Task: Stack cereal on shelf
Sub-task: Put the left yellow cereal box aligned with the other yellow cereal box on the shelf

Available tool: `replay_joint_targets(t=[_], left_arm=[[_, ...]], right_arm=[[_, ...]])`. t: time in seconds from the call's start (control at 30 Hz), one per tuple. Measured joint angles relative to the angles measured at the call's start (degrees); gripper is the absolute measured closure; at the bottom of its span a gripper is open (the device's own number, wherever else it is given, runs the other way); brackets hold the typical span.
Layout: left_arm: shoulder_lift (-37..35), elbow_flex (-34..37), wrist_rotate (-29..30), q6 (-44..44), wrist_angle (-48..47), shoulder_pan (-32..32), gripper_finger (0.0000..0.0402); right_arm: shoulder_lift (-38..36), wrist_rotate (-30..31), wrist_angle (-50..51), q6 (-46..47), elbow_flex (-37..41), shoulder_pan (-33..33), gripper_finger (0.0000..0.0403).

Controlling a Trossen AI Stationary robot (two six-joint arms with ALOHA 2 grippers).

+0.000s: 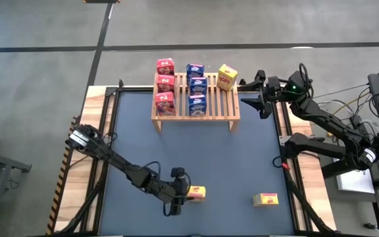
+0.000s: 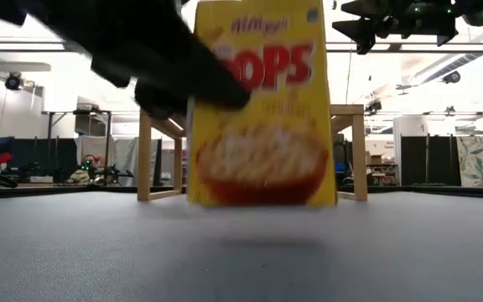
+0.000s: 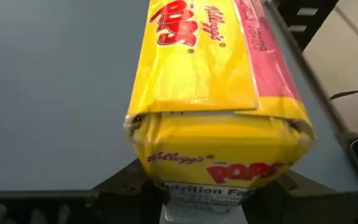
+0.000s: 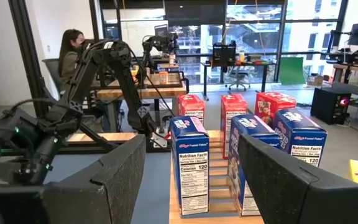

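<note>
A yellow cereal box [image 1: 197,192] is upright near the table's near edge, its printed front [image 2: 262,109] facing that edge. My left gripper [image 1: 184,192] reaches it from the left and is shut on it. The wooden shelf [image 1: 217,105] at the far side carries three red boxes [image 1: 165,84], three blue boxes [image 1: 196,87] and one yellow box [image 1: 227,76], all standing on its slats. My right gripper [image 1: 260,91] hangs open in the air beside the shelf's right end, touching nothing. My left gripper pinches the box at its left end, coming slanting down from the table's left. The narrow side panel [image 3: 216,168] sits between the fingers [image 3: 120,190]. One finger lies on the front face's upper left [image 2: 199,96]; the other is hidden behind the box. The box stays upright. Its base is clear of the table.
A second yellow box [image 1: 265,199] stands upright on the dark mat near the front right. The shelf's right slats beside the yellow box are bare. Metal rails run along both sides of the table. A person [image 4: 73,50] sits at a desk beyond the table.
</note>
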State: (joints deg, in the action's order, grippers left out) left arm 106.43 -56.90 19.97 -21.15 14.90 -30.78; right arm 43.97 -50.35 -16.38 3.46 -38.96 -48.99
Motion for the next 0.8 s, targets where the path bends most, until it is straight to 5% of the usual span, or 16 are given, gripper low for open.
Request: replay_joint_targets(t=[0.8], left_arm=[[-19.44, -0.18, 0.04, 15.84, -12.49, 8.68, 0.0251]], right_arm=[[-0.02, -2.22, 3.42, -0.87, 0.14, 0.52, 0.0158]])
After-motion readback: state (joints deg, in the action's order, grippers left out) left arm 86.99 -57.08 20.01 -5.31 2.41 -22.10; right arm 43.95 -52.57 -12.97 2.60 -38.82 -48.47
